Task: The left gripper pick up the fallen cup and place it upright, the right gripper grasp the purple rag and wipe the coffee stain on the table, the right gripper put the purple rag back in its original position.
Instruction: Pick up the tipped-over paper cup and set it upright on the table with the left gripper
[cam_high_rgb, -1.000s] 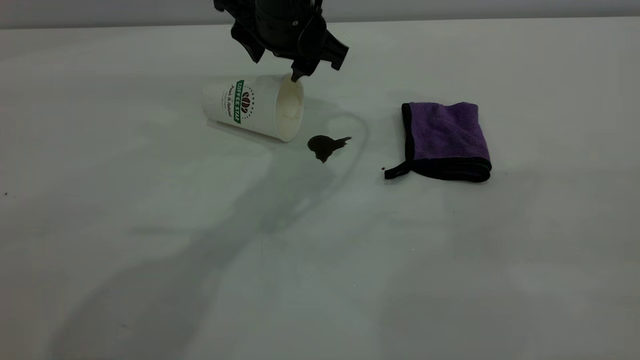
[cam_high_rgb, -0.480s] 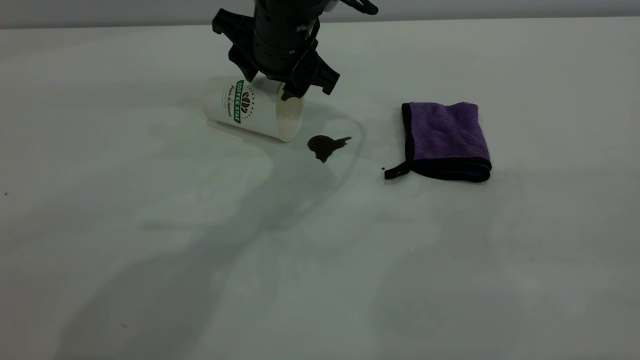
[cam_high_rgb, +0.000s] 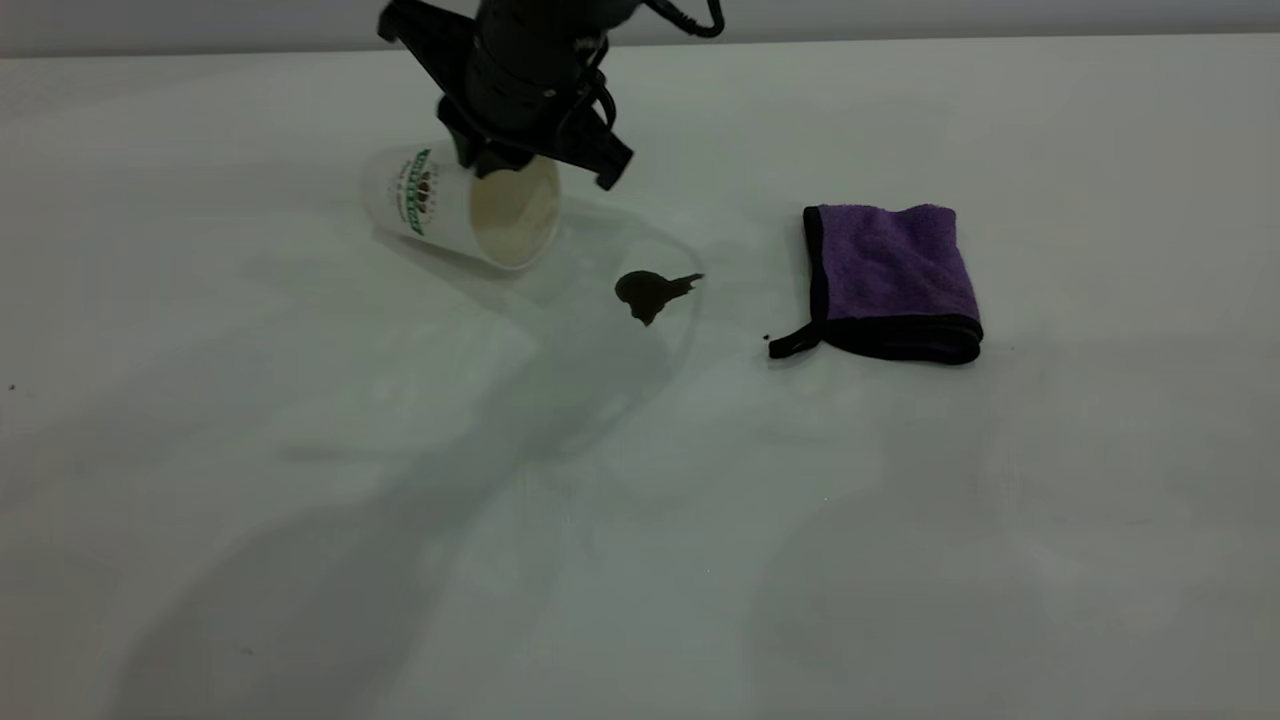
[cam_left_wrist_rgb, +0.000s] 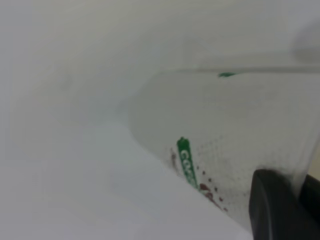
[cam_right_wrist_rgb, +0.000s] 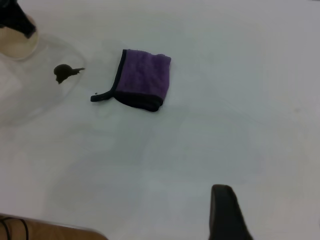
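Where the table (cam_high_rgb: 640, 560) lies nearest in the exterior view, it is bare, off-white and flat, with faint smears and soft shadows.

Stain (cam_high_rgb: 650, 292): small dark brown blot, irregular, with a thin tail pointing toward the rag; sits on the table between cup and rag, touching neither.

Rag (cam_high_rgb: 890, 280): purple microfibre, folded to a rough square, black edging, black loop tab at its near left corner; flat on the table, well apart from the cup (a tiny dark speck lies just beside the tab).

Cup (cam_high_rgb: 460, 205): white ribbed paper, green band, brown bean logo; tilted on its side, mouth turned toward the viewer, cream stained inside with nothing in it.

Left gripper (cam_high_rgb: 500, 165): black, at the cup's upper rim, fingers closed on the rim; in the left wrist view one black finger (cam_left_wrist_rgb: 277, 207) presses the ribbed wall.

Right gripper (cam_right_wrist_rgb: 227, 212): only one dark finger shows in its wrist view, above the table and well apart from the rag; opening cannot be judged.
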